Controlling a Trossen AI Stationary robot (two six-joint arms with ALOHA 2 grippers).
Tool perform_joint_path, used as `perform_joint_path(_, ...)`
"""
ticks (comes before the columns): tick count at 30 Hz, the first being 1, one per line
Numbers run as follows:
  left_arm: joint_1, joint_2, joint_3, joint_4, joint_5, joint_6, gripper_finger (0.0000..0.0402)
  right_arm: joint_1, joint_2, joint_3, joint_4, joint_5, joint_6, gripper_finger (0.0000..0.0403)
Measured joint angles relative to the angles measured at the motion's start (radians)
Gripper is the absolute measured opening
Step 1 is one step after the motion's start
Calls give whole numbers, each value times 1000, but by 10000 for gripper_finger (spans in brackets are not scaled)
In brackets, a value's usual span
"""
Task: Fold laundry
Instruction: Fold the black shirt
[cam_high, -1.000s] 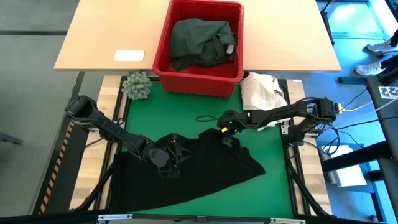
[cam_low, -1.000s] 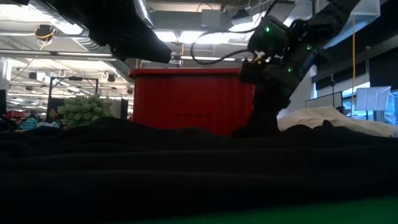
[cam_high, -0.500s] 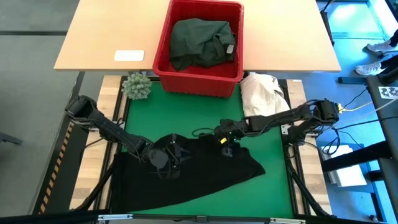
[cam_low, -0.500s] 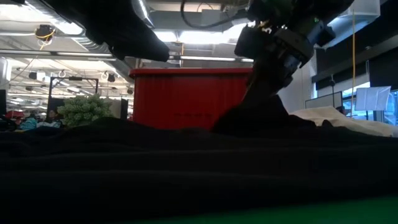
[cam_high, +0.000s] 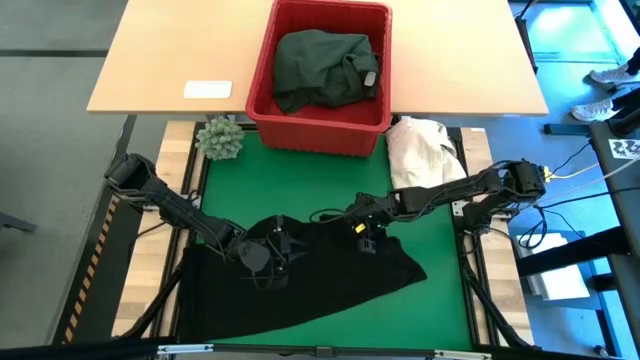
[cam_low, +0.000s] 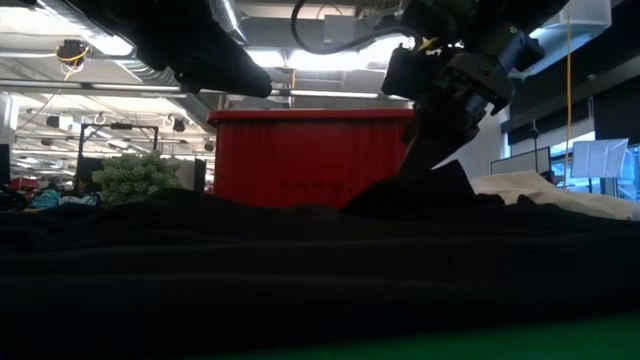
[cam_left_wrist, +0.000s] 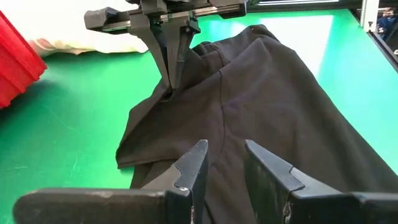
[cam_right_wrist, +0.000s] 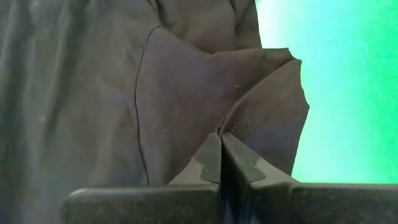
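Note:
A black garment (cam_high: 330, 275) lies spread on the green mat (cam_high: 300, 190), and my right gripper is on its far part. My right gripper (cam_high: 365, 238) is shut on a raised bit of cloth near the middle of the far edge. My left gripper (cam_high: 268, 255) hovers well above the garment's left part, its fingers a narrow gap apart with nothing between them. A dark green garment (cam_high: 320, 65) lies heaped in the red basket (cam_high: 262, 95) beyond the mat. My left gripper comes in slanting down from the table's left. The narrow gap between its two fingers is empty. The garment lies on the mat below it. My right gripper pinches a fold of the black garment (cam_right_wrist: 219, 127) between its shut fingers, near the far edge. The fingers slant down from the table's right (cam_left_wrist: 171, 78). The pinched cloth stands up in a small peak (cam_low: 415, 190), and the rest of the garment lies on the mat.
A cream-white cloth heap (cam_high: 420, 148) lies at the mat's far right corner. A small green plant (cam_high: 220, 138) stands at the far left corner. A white card (cam_high: 208, 89) lies on the wooden table beside the basket. Bare mat shows between the garment and the basket.
My right gripper has shifted a little toward the table's near edge and risen. It has drawn the pinched cloth up into a peak, while the rest of the garment has stayed flat.

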Motion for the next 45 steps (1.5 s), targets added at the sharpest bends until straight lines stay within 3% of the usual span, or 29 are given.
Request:
perform_joint_path(4, -4, 0, 0, -1, -6, 13, 95, -1, 0, 2, -15, -12, -1, 1)
perform_joint_path(9, -3, 0, 0, 0, -103, 14, 95, 6, -4, 52, -124, -15, -5, 1)
perform_joint_path(21, -4, 0, 0, -6, -100, -3, 95, 159, -96, 61, -221, -1, -1, 1)
perform_joint_path(26, -8, 0, 0, -14, -100, 4, 95, 236, -95, -6, -231, -88, 26, 1)
perform_joint_path(33, 1, 0, 0, -17, -100, 5, 95, 298, -95, -120, -197, -133, 141, 2)
perform_joint_path(41, 2, 0, 0, -16, -100, 5, 95, 373, -97, -121, -206, -299, 186, 55)
perform_joint_path(45, 3, 0, 0, -16, -100, 5, 95, 381, -99, -88, -215, -330, 159, 94)
